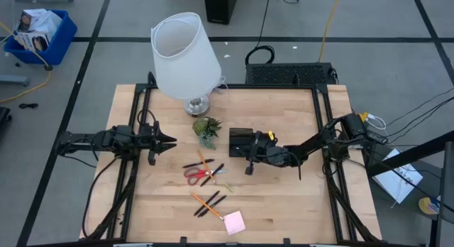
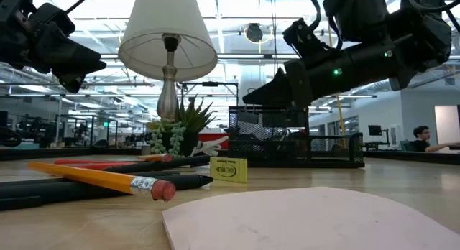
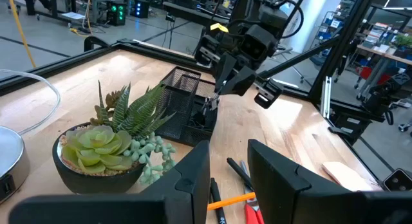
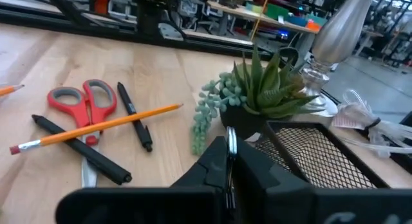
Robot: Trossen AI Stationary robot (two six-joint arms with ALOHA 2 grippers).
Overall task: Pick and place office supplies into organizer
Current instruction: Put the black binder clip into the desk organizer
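the organizer (image 1: pixel 240 142), a black mesh tray, sits mid-table just beside the small potted plant (image 1: pixel 206 129) and near the white-shaded lamp (image 1: pixel 186 55). the right gripper (image 1: pixel 250 154) hangs over the organizer's near edge with its jaws pressed together; in the right wrist view a thin silvery clip (image 4: pixel 230 147) appears pinched between them, though it is too small to be sure.

the rest of the supplies lie loose on the wood in front of the tray: the red-handled scissors (image 1: pixel 196 174) crossed by a pencil (image 1: pixel 204 162) and black pens (image 1: pixel 212 173), a second cluster of pencil and pens (image 1: pixel 208 204) nearer the front edge, and the pink sticky-note pad (image 1: pixel 234 222) closest to the edge. a small yellow-green piece (image 2: pixel 228 169) stands between scissors and tray.

the step in hand looks like dropping the clip into a compartment. to do it well, the gripper should be squarely above a cell, clear of the mesh wall, and low before the jaws part, so the tiny piece does not bounce out.

the left gripper (image 1: pixel 167 140) waits left of the plant, jaws partly open, holding nothing.
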